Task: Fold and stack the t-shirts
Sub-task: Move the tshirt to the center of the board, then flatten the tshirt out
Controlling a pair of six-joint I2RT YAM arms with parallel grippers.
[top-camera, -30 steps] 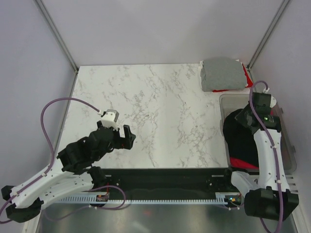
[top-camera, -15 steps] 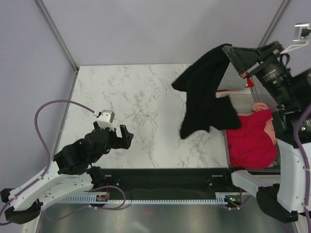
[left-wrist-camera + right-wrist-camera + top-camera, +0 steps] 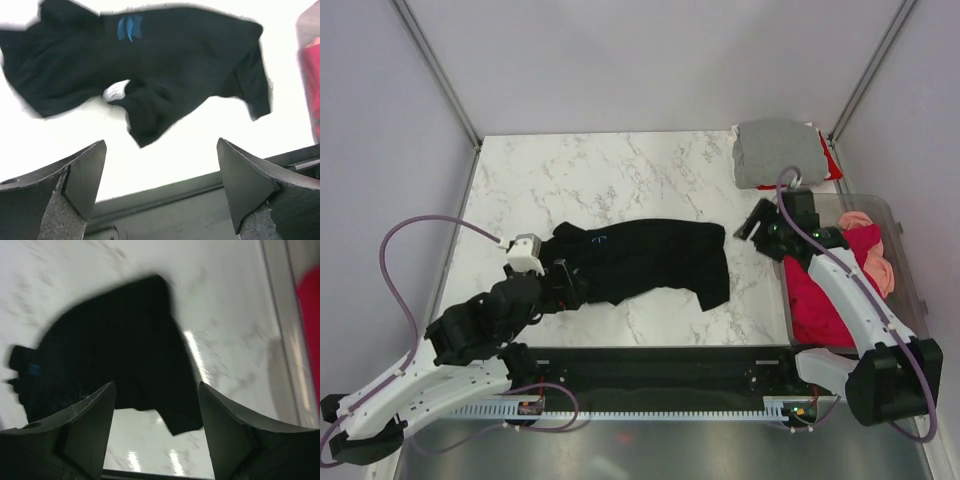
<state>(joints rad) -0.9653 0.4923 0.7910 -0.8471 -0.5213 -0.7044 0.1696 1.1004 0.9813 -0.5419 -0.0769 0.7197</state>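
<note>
The black t-shirt [image 3: 645, 262] lies spread and rumpled across the near middle of the marble table [image 3: 620, 170], with its small blue logo [image 3: 598, 239] facing up near its left end and one corner hanging toward the near edge on the right. The left gripper [image 3: 563, 283] hovers at the shirt's near-left edge; in its wrist view the fingers [image 3: 80, 175] stand wide apart with nothing between them, and the shirt lies just beyond. The right gripper [image 3: 760, 222] hangs just beside the shirt's right end, between it and the clear plastic tub [image 3: 910, 285]. Its jaws are also spread and hold nothing, and its wrist view looks down on the black cloth. The crimson t-shirt [image 3: 820, 300] is bunched inside the tub, with the salmon-pink one [image 3: 873, 255] against the tub's far-right wall. The grey t-shirt [image 3: 778, 152] sits folded at the far right corner of the table, with a bit of red cloth [image 3: 832, 160] showing at its right side.
</note>
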